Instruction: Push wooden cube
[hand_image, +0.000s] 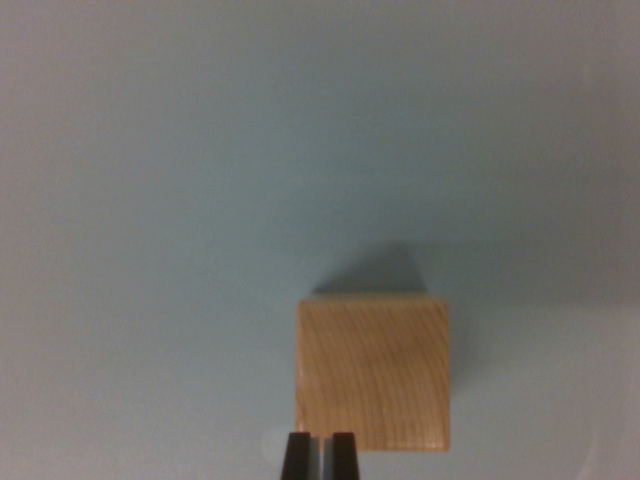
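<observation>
With the claw (319, 455) nearly closed and empty at the cube's (373, 373) near edge, we should push squarely, low and centred.

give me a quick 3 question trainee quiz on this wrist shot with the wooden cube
1. True or false: the wooden cube lies in the upper half of the wrist view.
2. Where do the fingertips of the gripper show? A) top edge B) bottom edge, at the cube's lower left corner C) the wrist view's right edge
3. Fill in: the cube's shadow falls just ____ it in the picture, on the pale blue surface.

Key
1. False: it sits in the lower half, right of centre.
2. B; the two dark tips stand close together.
3. above
</observation>
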